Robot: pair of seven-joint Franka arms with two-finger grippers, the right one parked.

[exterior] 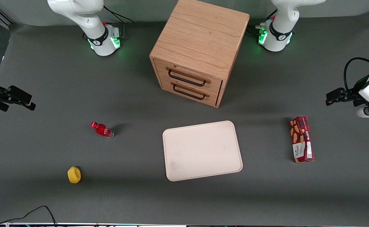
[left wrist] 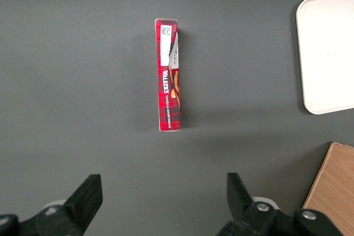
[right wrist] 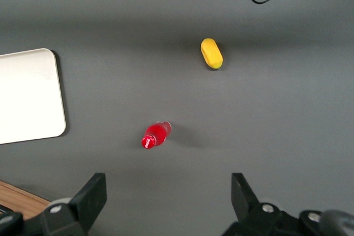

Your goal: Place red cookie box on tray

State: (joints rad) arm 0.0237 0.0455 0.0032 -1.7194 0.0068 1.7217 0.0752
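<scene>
Left gripper (left wrist: 161, 203) hanging high, jaws spread wide, holding nothing. Red cookie box (exterior: 301, 139) lying apart from tray (exterior: 202, 151). Best pinching across its narrow width, mid-length.

The red cookie box (exterior: 301, 139) lies alone at the right of the front frame, bare tabletop (exterior: 266, 195) on every side; the gripper (exterior: 338, 95), fingers spread wide, hangs above it toward the upper right, nothing between them; the strip of tabletop from box to tray (exterior: 202, 150) is clear; the wooden cabinet (exterior: 197, 50) stands above the tray in the frame, apart from its rim; the red bottle (exterior: 102, 129) and yellow object (exterior: 74, 175) sit well off at lower left.
</scene>
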